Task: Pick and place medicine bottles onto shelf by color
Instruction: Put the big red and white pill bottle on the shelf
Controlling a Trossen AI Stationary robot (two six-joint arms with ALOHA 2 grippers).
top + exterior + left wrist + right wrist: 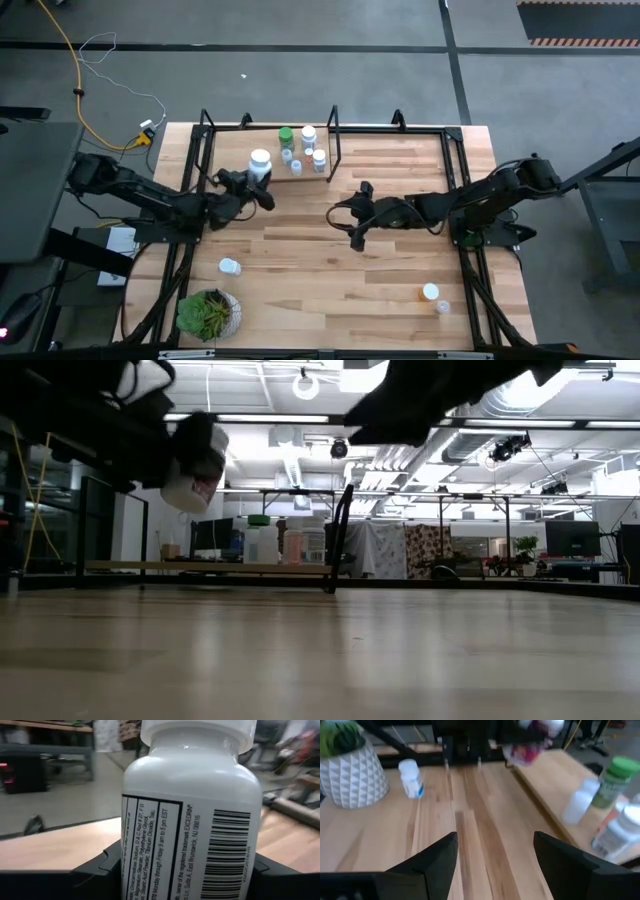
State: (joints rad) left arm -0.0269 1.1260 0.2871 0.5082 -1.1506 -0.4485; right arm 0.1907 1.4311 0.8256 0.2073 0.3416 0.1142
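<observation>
Pressed close against the left wrist camera, a large white bottle (192, 815) with a printed label and barcode is held upright between the dark fingers (95, 877) of the left gripper (258, 190), which is closed about halfway on the bottle's body. The grip is taken low on the body, so the white cap is left free above; this is judged to suit setting the bottle down upright. In the low view the bottle (195, 463) is seen lifted clear of the tabletop (400, 290). Just ahead of this gripper stands the shelf (300, 172), where a green bottle (286, 136) and several small white ones (318, 158) are already gathered; the carried bottle is judged to be bound for the white group. The left arm is stretched in from its side of the tabletop, forearm low and nearly level.

The right gripper (358, 212) is held over the middle of the tabletop with its jaws wide apart and nothing between them, the arm extended low from its own side. Well behind it, by its base, a white-capped bottle (430, 292) and a smaller one (442, 307) are left. Beyond the left gripper, towards the potted plant (208, 314), another white bottle (230, 266) lies unsorted.
</observation>
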